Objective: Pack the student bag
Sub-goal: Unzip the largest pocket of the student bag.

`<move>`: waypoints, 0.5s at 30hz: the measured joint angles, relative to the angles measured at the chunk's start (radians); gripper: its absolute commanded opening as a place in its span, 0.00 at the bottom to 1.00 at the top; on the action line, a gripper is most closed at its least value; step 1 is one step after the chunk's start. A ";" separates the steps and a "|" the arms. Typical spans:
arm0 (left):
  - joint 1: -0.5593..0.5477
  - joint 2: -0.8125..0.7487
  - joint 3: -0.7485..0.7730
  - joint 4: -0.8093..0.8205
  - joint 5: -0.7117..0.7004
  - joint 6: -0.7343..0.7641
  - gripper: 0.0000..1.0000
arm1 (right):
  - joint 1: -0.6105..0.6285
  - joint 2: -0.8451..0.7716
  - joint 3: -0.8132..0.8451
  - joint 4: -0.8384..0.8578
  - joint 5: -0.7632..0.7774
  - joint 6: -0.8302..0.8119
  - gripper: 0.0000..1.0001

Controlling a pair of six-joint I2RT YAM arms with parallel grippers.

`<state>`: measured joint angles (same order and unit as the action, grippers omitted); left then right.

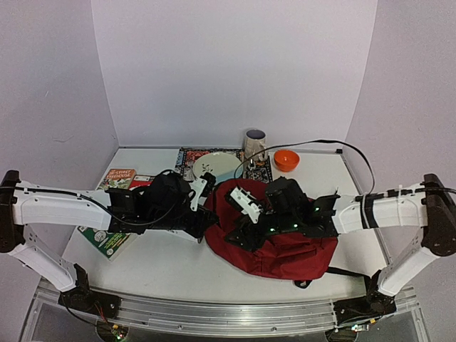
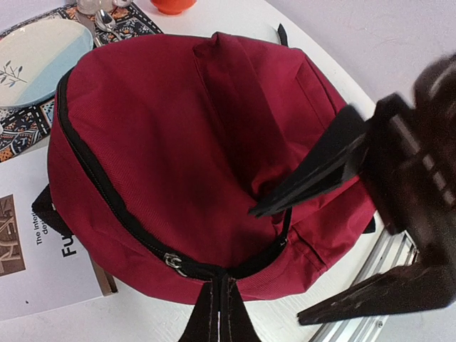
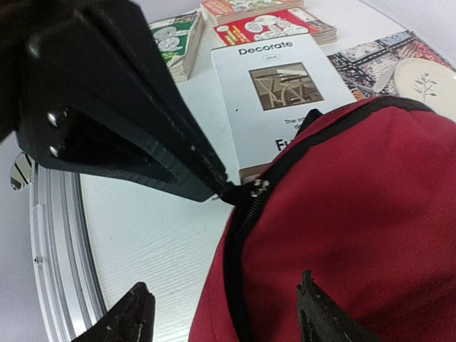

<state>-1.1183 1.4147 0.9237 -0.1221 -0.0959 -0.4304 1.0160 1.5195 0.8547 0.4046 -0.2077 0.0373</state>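
Note:
The student bag (image 1: 285,242), a dark-red backpack with a black zipper, lies at the table's middle. My left gripper (image 2: 217,303) is shut on the black tab beside the metal zipper slider (image 2: 173,261) at the bag's near-left rim; from the right wrist it shows as a big black wedge (image 3: 121,107) ending at the slider (image 3: 258,187). My right gripper (image 3: 228,317) is open and holds nothing. Its two fingertips (image 3: 135,313) straddle the bag's zipper edge, one over the table and one over red fabric. From above it hangs over the bag's left part (image 1: 249,222).
A white "Decorate" book (image 3: 278,85) lies under the bag's left edge, with green (image 3: 171,43) and red (image 3: 278,25) books beyond. At the back are a patterned mat (image 1: 187,154) with a plate (image 1: 217,165), a mug (image 1: 254,142) and an orange bowl (image 1: 286,159).

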 measured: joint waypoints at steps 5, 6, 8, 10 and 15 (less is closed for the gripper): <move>0.000 -0.022 0.000 0.013 -0.002 -0.022 0.00 | 0.031 0.093 0.027 0.062 0.026 -0.013 0.65; 0.000 -0.025 0.000 0.015 -0.003 -0.026 0.00 | 0.035 0.104 0.030 0.074 0.037 -0.019 0.63; 0.000 -0.029 0.000 0.017 -0.004 -0.035 0.00 | 0.039 0.121 0.033 0.095 0.055 -0.031 0.52; 0.000 -0.033 0.000 0.017 -0.008 -0.041 0.00 | 0.040 0.134 0.036 0.110 0.076 -0.037 0.37; 0.006 -0.049 -0.002 0.016 -0.029 -0.042 0.00 | 0.041 0.142 0.036 0.120 0.111 -0.051 0.00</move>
<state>-1.1123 1.3661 0.9220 -0.1061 -0.1246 -0.4719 1.0565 1.6614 0.8903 0.5251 -0.0965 -0.0133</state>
